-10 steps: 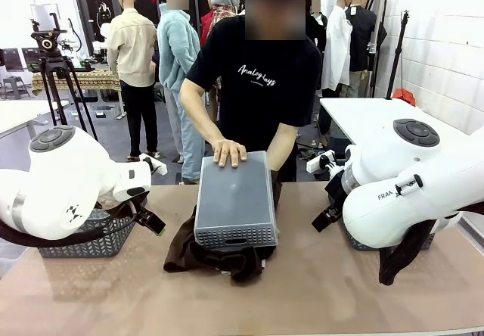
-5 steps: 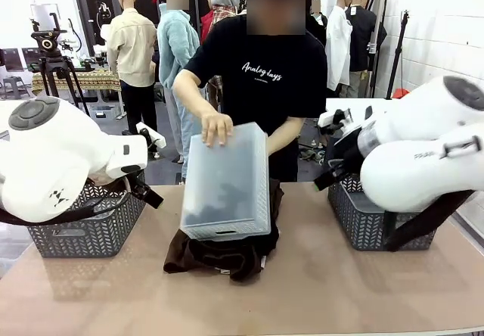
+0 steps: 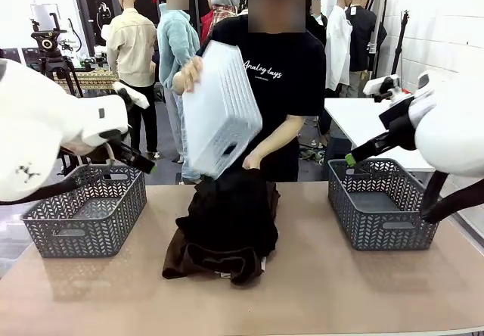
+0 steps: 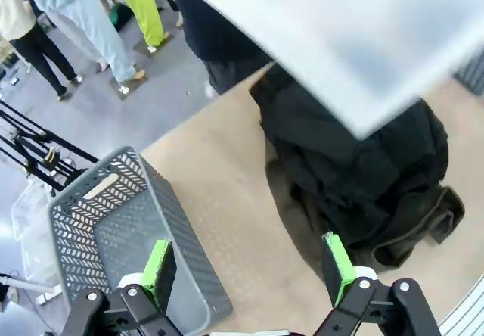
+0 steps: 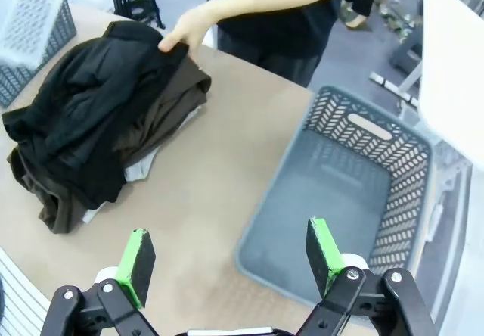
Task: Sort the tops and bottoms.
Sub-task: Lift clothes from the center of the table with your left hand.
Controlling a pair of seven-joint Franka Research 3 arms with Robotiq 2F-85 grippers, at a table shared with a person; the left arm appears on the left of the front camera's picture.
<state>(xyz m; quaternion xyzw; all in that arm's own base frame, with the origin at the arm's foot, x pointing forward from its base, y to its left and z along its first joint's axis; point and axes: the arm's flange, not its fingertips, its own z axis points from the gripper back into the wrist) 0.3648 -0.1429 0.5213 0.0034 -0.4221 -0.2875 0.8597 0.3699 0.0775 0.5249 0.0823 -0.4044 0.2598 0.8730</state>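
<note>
We see our left gripper (image 4: 247, 269) and right gripper (image 5: 229, 259) both spread, holding nothing, at lower frame; the bottoms (image 3: 231, 215) lie piled mid-frame, the person's hand (image 5: 181, 33) on them.

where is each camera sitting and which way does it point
Front view: between the arms, robot's side, facing across the table at the person; left arm and right arm at its edges.
Left wrist view: looks down past the open left gripper at the left basket and clothes pile.
Right wrist view: looks down past the open right gripper at the right basket, pile, person's hand.
Shared: all three show the pile.
</note>
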